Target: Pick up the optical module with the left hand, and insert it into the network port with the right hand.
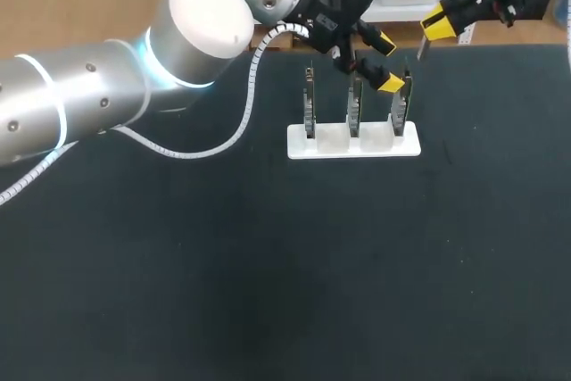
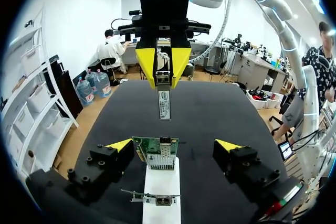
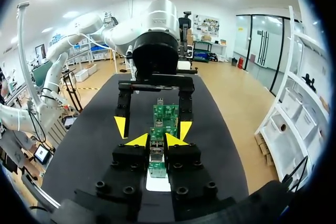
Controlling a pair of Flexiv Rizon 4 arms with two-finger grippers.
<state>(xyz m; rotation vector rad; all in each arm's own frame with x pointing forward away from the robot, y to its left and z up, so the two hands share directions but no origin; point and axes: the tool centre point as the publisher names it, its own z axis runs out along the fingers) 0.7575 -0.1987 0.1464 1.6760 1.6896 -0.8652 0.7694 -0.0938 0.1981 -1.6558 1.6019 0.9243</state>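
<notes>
- White rack [image 1: 352, 144] sits near the far edge of the worktop [image 1: 268, 292], roughly mid-width, with three network cards standing upright in it.
- Left end effector [image 2: 174, 145] is over the rack end nearer the worktop's right edge. Its fingers are wide apart, straddling the end card [image 2: 156, 153], touching nothing and holding nothing.
- Right end effector [image 2: 164, 72] is beyond that, toward the far right corner, with its fingers closed on the optical module [image 2: 164, 103].
- Key relation: the module hangs below the right fingertips with its long axis vertical. It is above the end card and on its far-edge side, apart from it. The right arm has the part but the left is the nearer arm to the end card. My read is that it has to come in toward the rack and down.
- Hard to read: the port mouth on the card isn't resolvable, so I can't tell if module and port line up.
- In the right wrist view the module is mostly covered by its own fingers, and in the head view it's only a sliver.
</notes>
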